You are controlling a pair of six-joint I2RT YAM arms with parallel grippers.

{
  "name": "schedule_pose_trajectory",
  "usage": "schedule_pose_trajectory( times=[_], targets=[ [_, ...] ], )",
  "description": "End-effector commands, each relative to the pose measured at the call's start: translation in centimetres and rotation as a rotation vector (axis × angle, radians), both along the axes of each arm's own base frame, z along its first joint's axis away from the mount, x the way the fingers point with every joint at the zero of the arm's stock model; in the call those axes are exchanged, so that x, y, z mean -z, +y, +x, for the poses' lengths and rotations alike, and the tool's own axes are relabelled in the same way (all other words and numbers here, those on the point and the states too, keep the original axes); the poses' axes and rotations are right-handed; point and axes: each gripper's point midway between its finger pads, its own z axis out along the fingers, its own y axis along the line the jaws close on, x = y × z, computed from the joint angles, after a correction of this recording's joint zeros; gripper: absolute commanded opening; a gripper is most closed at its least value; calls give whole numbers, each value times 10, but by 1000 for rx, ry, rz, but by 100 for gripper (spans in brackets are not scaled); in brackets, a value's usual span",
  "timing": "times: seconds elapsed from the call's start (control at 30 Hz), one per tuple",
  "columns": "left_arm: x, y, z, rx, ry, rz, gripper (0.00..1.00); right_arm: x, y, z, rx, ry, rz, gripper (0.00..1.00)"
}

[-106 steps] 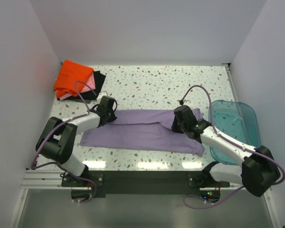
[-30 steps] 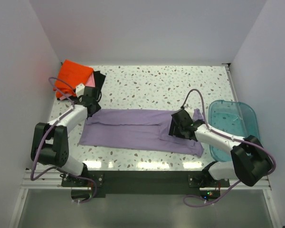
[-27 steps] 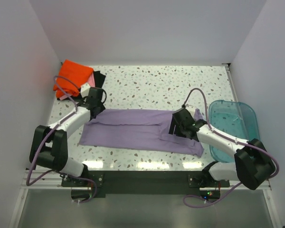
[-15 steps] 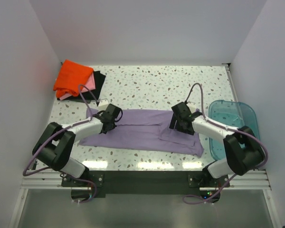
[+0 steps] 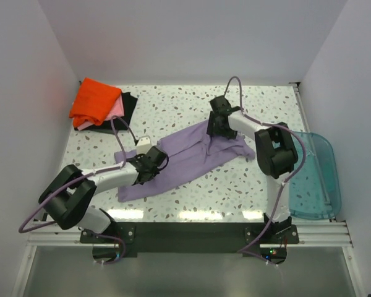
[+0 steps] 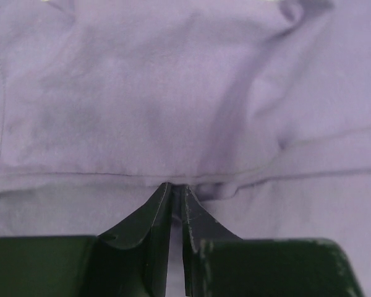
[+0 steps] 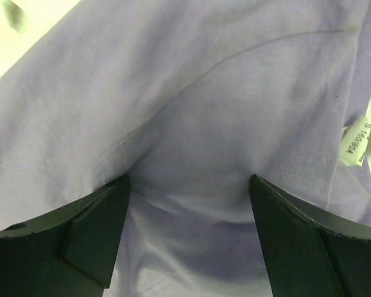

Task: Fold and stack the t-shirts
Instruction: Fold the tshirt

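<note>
Left wrist: left claw (image 6: 177,189) tips pinching purple shirt (image 6: 173,93) fold.

Wide view now: a white grey-speckled terrazzo counter (image 5: 185,102) spreads beneath the left pincer (image 5: 153,162) and the right pincer (image 5: 217,122). Plain pale walls (image 5: 191,37) rise beyond and beside them.

The left arm (image 5: 105,178) lies low and reaches to the near left part of the lavender t-shirt (image 5: 191,154). The left gripper (image 6: 176,187) has its two fingers almost together, pinching a fold of the shirt at the tips. The right arm (image 5: 253,124) stretches out to the shirt's far end. The right gripper (image 7: 187,182) has its fingers spread wide, both tips pressing on the cloth.
</note>
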Motion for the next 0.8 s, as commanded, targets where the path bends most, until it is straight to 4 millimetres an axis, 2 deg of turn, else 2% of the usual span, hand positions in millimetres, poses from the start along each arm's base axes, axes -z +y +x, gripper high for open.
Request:
schedule_pose_trajectory(
  times=[0.0, 0.03, 0.1, 0.13, 0.17, 0.2, 0.23, 0.27, 0.3, 0.33, 0.37, 0.4, 0.47, 0.5, 0.53, 0.6, 0.63, 0.67, 0.7, 0.73, 0.77],
  targets=[
    [14, -23, -44, 33, 103, -128, 16, 7, 14, 33, -154, 32, -42, 83],
    [13, -31, -50, 9, 100, -175, 18, 19, 15, 40, -172, 50, -68, 83],
    [5, -57, -66, 52, 101, -235, 22, 12, 19, 58, -246, 32, -97, 86],
    [1, -67, -68, 44, 95, -278, 27, -4, 27, 78, -265, -27, -97, 90],
    [-10, -87, -70, 87, 78, -325, 29, 2, 26, 84, -283, -18, -121, 92],
    [-17, -94, -68, 107, 65, -341, 32, -4, 26, 92, -314, -32, -144, 96],
    [-24, -98, -64, 126, 54, -333, 36, -27, 31, 109, -314, -88, -141, 97],
    [-42, -101, -57, 132, 34, -322, 39, -31, 28, 109, -313, -71, -158, 97],
    [-55, -96, -46, 124, -19, -280, 43, -46, 32, 116, -308, -103, -152, 98],
    [-66, -91, -40, 140, -50, -232, 44, -54, 30, 116, -298, -109, -149, 98],
    [-86, -80, -30, 113, -110, -172, 46, -61, 29, 114, -285, -115, -145, 98],
    [-96, -75, -25, 113, -134, -145, 47, -84, 28, 112, -246, -156, -124, 99],
    [-109, -63, -21, 126, -155, -73, 46, -83, 24, 98, -211, -146, -104, 99],
    [-111, -57, -19, 124, -166, -37, 44, -106, 23, 92, -171, -188, -64, 99],
    [-110, -54, -20, 153, -159, 0, 41, -88, 18, 76, -154, -142, -67, 99],
    [-96, -46, -26, 168, -121, 42, 36, -88, 15, 65, -100, -153, -33, 98],
    [-83, -43, -31, 179, -98, 54, 31, -81, 10, 52, -87, -136, -31, 98],
    [-73, -47, -36, 207, -63, 42, 30, -77, 10, 49, -75, -140, -21, 98],
    [-65, -46, -40, 217, -41, 47, 25, -65, 8, 41, -49, -117, -14, 97],
    [-49, -40, -48, 216, -3, 66, 22, -60, 8, 41, -42, -110, -8, 96],
    [-42, -41, -52, 221, 18, 57, 20, -55, 8, 40, -31, -103, -3, 95]
  ],
)
